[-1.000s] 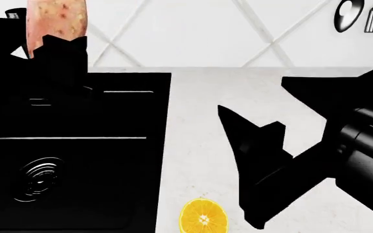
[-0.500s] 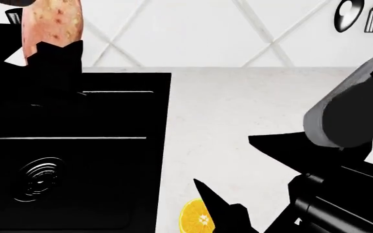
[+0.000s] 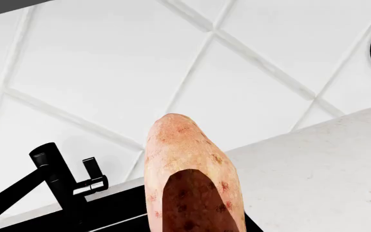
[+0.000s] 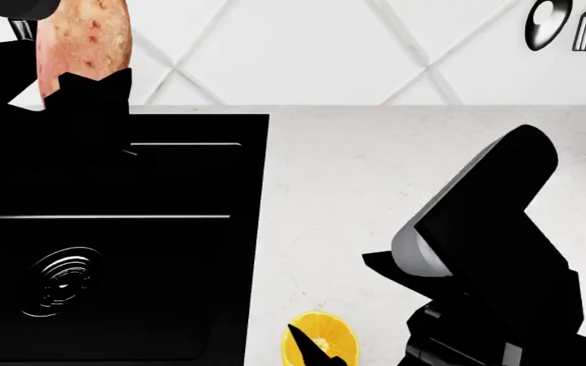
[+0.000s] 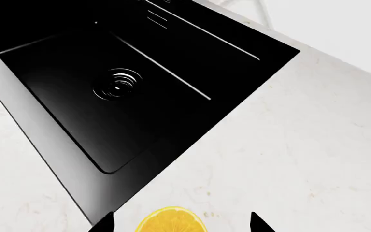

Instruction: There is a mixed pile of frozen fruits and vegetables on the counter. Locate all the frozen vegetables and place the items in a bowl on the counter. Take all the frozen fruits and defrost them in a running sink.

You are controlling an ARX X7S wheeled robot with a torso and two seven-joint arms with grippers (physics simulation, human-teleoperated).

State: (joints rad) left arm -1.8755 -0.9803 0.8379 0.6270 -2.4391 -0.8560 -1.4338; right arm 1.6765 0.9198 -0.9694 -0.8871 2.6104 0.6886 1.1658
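**Sweet potato aloft, citrus not yet taken**

Left wrist view: left claw pinching the sweet potato (image 3: 192,179) upright, high above the sink's tap (image 3: 60,181).

Head view: halved citrus (image 4: 319,339) on the worktop (image 4: 375,168) beside the empty sink (image 4: 110,252); no bowl visible.

Right wrist view: right claw (image 5: 182,223) spread, fingertips straddling the citrus from above.

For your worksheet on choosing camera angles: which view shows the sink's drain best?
The right wrist view. There the drain lies unobstructed mid-basin in the sink, its rings catching light. The head view also shows the drain, but dimmer and near the frame's lower corner. The left wrist view shows only the tap and sweet potato, no drain.
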